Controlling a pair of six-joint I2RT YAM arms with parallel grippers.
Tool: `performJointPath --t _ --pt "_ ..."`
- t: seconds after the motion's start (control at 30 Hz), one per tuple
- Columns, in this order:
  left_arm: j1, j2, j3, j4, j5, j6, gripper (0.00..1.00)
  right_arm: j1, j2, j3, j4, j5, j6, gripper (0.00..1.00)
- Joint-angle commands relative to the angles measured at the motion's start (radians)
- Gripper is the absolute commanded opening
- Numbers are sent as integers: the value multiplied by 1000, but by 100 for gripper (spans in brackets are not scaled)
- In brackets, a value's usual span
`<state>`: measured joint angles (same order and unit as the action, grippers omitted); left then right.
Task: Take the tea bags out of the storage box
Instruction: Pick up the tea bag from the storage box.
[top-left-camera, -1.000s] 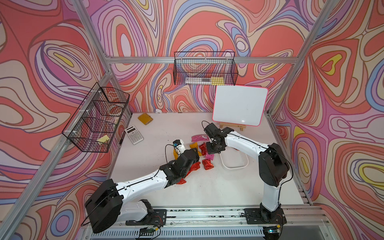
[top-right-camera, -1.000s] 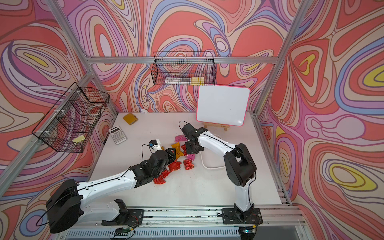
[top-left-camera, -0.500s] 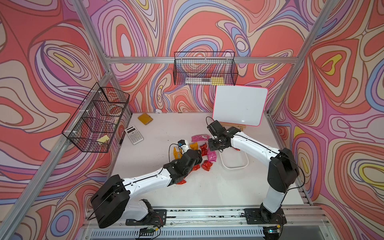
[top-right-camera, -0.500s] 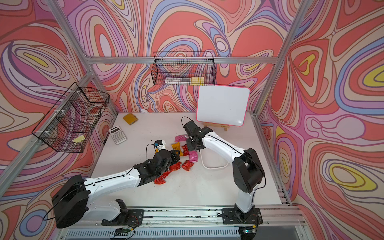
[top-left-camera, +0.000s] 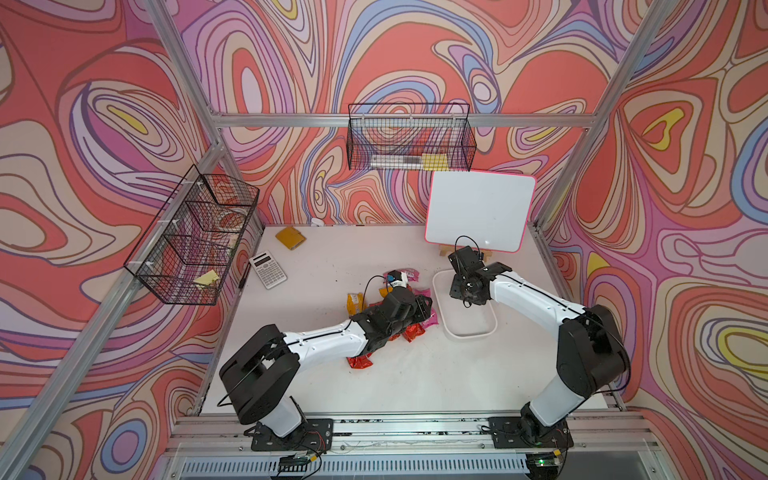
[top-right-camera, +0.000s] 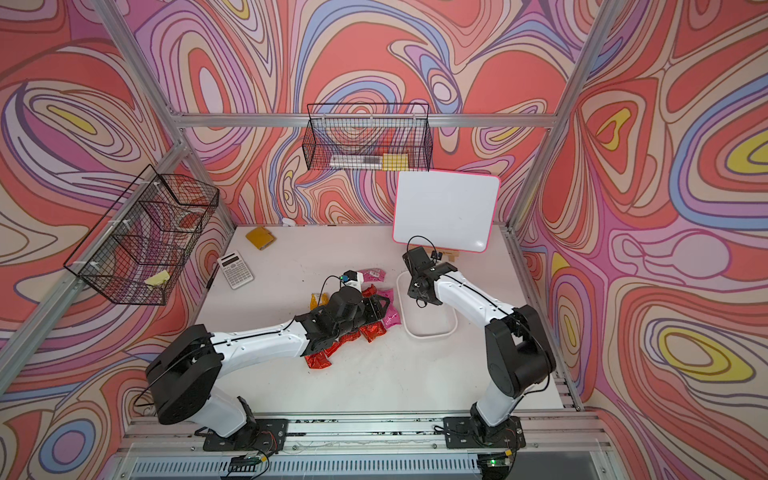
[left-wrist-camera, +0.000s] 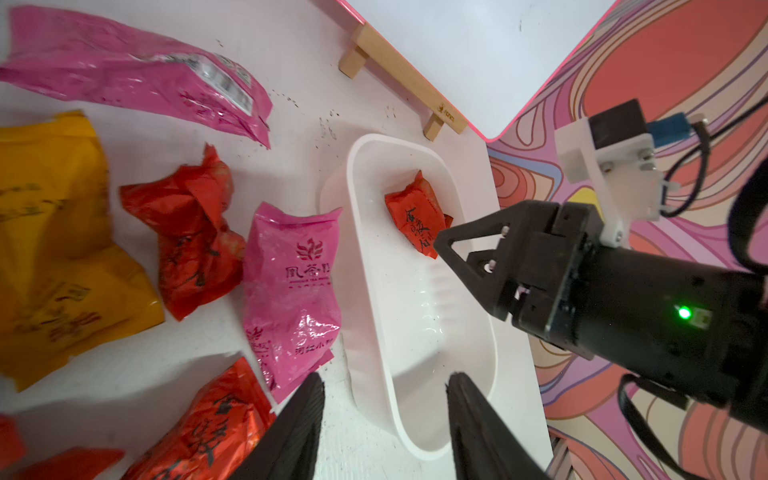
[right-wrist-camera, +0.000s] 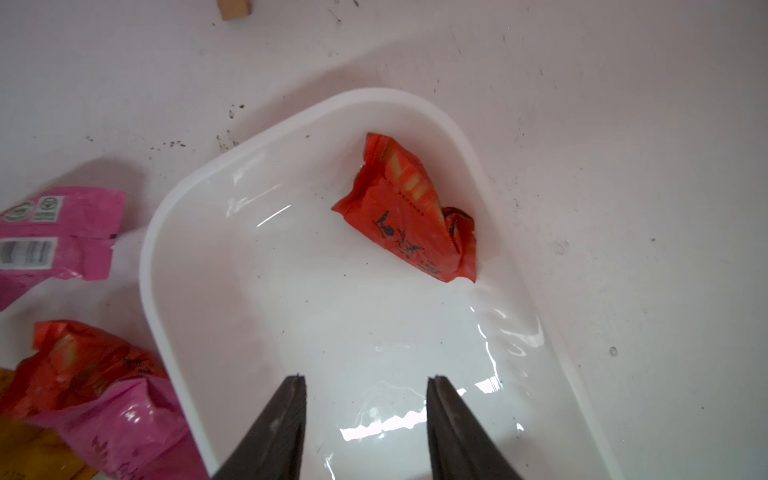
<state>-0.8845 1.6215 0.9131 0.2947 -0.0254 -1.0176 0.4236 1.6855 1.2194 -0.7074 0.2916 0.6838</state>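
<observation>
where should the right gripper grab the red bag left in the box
Probably from straight above: with the open right gripper, pinch the red bag across its flat sealed end, which lies clearer of the box wall. Its crumpled end sits hard against that wall, leaving little room there.

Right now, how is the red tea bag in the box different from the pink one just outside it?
The red bag lies inside the box; the pink bag lies on the table beside it. The red bag is shorter and crumpled at one end; the pink bag is longer and smoother. Both are shiny sachets with printed writing.
</observation>
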Motion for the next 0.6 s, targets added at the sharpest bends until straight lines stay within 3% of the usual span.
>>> performJointPath --t 0.0,0.23,0.57 --pt "-7 65 55 45 119 28 54 -5 30 41 34 24 -83 49" --pt "-11 139 97 43 150 28 54 -22 141 151 44 21 -312 51" --pt "-14 216 144 11 164 19 50 -72 254 198 45 84 -395 52"
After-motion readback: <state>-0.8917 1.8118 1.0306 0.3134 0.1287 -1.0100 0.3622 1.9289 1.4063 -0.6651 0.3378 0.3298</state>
